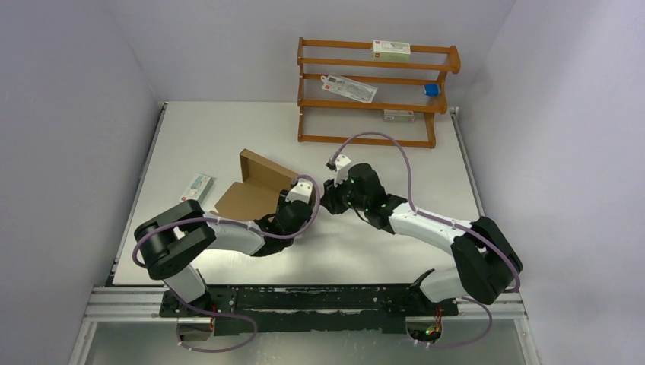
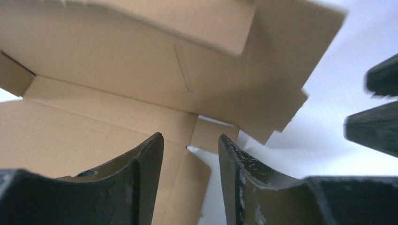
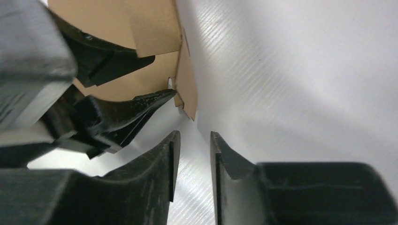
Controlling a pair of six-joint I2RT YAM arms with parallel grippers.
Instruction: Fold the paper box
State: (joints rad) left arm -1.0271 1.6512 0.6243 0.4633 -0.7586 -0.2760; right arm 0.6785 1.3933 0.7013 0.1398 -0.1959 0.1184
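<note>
1. Centrally on the white table [image 1: 395, 152], the paper box [image 1: 255, 186] is lying partly folded, one panel standing up from its flat base.
2. The left gripper [image 2: 190, 154] is reaching in at the box's right-hand edge, jaws moderately apart with a small flap showing between them; contact cannot be told.
3. The right gripper [image 3: 193, 140] is hovering just beside that edge, jaws narrowly parted and holding nothing.
4. A small white carton [image 1: 199, 186] is lying left of the box, and a wooden rack [image 1: 342, 44] is standing at the far edge.

Bright even light; blurred paper box [image 2: 117, 61]
</note>
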